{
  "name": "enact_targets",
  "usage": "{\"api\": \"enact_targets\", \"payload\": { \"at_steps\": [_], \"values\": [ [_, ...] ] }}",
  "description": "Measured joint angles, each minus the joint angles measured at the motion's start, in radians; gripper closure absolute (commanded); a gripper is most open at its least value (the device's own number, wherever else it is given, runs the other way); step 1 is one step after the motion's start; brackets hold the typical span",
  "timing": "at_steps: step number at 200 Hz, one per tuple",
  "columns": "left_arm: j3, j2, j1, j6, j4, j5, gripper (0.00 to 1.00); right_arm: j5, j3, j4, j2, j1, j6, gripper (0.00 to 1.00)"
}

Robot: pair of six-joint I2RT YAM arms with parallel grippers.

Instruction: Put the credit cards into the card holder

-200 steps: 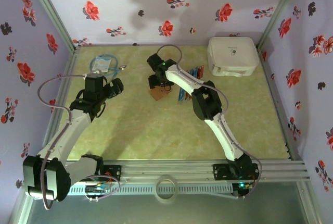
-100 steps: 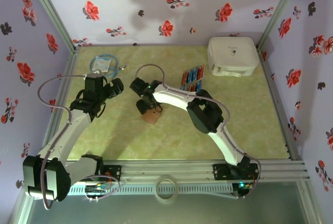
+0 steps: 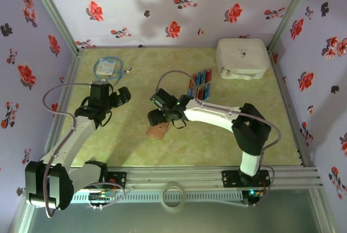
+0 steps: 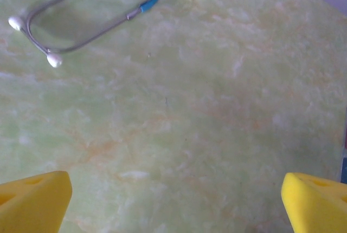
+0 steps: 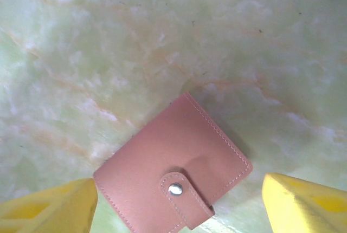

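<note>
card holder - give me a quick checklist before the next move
1. card holder lying flat on the table: ok
2. Holder opened for loading: not ok, snap flap is buttoned shut
3. right tool open, straddling the holder: ok
4. Right fingers touching the holder: cannot tell
5. left tool open with nothing between its fingers: ok
6. credit cards reachable, lying apart from the holder beside the white box: ok

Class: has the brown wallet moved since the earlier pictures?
Yes. The wallet has shifted down the overhead view and slightly left, ending farther from the white box.
</note>
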Motion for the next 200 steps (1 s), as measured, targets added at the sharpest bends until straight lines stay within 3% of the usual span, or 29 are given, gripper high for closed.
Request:
{"api": "enact_targets", "payload": {
  "at_steps": [43, 88, 131, 200],
  "values": [
    [-0.062, -0.018, -0.022, -0.011, -0.002, 0.052, 0.00, -0.005, -0.166, 0.136, -0.056, 0.000, 0.134, 0.20],
    [-0.147, -0.020, -0.113, -0.031, 0.028, 0.092, 0.00, -0.021, -0.337, 0.278, -0.119, 0.000, 0.233, 0.21],
    [-0.204, -0.012, -0.216, -0.069, 0.107, 0.111, 0.00, -0.023, -0.402, 0.369, -0.158, 0.000, 0.298, 0.22],
    [-0.205, 0.126, -0.336, -0.117, 0.205, 0.113, 0.00, -0.016, -0.500, 0.434, -0.231, -0.011, 0.346, 0.23]
  ]
}}
